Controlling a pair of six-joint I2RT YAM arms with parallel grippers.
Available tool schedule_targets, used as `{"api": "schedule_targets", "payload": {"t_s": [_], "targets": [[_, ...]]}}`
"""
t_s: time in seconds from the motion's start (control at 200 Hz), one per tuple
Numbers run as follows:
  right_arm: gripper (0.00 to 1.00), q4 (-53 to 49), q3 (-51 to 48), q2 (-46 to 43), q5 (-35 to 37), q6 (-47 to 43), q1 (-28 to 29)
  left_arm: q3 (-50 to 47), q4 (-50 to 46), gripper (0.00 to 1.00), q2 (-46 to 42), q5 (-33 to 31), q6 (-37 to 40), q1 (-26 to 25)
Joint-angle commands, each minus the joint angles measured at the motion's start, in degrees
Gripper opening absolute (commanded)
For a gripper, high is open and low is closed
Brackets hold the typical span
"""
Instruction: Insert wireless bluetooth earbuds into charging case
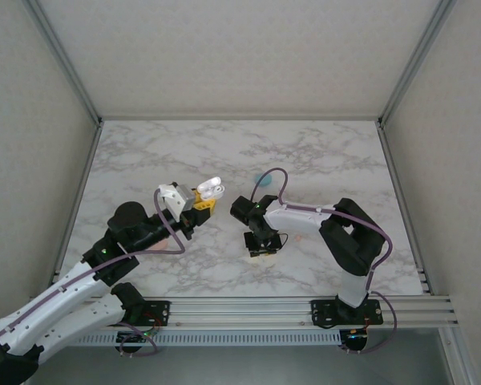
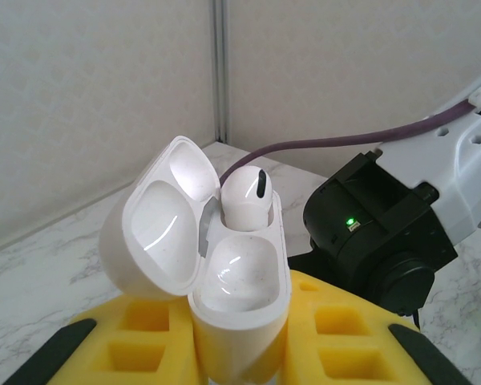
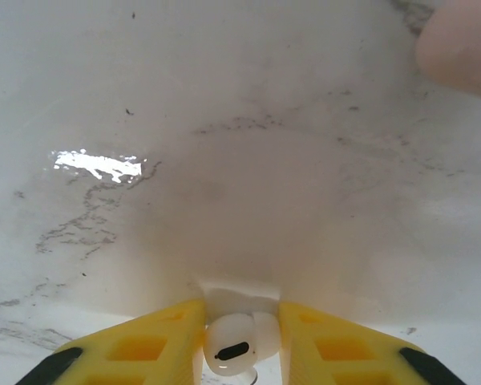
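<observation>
One bud (image 2: 244, 199) sits in the far socket of the open case (image 2: 242, 321), so the work looks half done. The near socket (image 2: 239, 269) is bare, and filling it is the step in hand. On the left, the yellow left fingers (image 2: 156, 353) are closed narrowly on the lower body of the case, one to each side. They hold it off the counter (image 1: 329, 160) with the lid (image 2: 164, 228) swung back and the sockets facing up. A small teal thing (image 1: 261, 176) lies on the counter beyond the two arms, untouched. On the right, the right fingers (image 3: 168, 329) are low at the counter and pinch a white bud (image 3: 231, 346), the gap no wider than the bud itself. Whether it is off the surface I cannot tell. A blurred pink shape (image 3: 458, 40) lies off to the far right. Next, I judge, the right arm must lift, carry its bud to the case, turn the stem downward and line it up with the bare socket while the left holds steady. A slight tilt could catch it on the rim.
</observation>
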Motion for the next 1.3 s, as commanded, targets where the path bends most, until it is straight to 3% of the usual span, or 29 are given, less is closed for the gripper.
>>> {"api": "schedule_targets", "payload": {"t_s": [0.0, 0.35, 0.621, 0.966, 1.291], "targets": [[0.29, -1.53, 0.17, -3.8, 2.89, 1.56, 0.58, 1.2, 1.4, 0.17, -0.03, -0.78, -0.1, -0.43], [0.29, -4.51, 5.83, -23.16, 11.34, 1.53, -0.04, 0.9, 4.14, 0.17, 3.52, -0.72, -1.23, -0.43], [0.28, 13.9, 7.91, -40.84, 15.51, -1.54, -0.11, 1.23, 12.94, 0.17, 11.72, 2.76, -4.08, -0.43], [0.29, 31.43, 4.93, -42.0, 9.08, 1.97, 1.07, 2.02, 21.56, 0.17, 19.76, 0.98, -4.51, -2.58], [0.28, 31.2, 6.11, -37.82, 9.05, 1.67, 2.35, 2.84, 22.49, 0.17, 21.47, -0.9, -3.34, -3.94]]}}
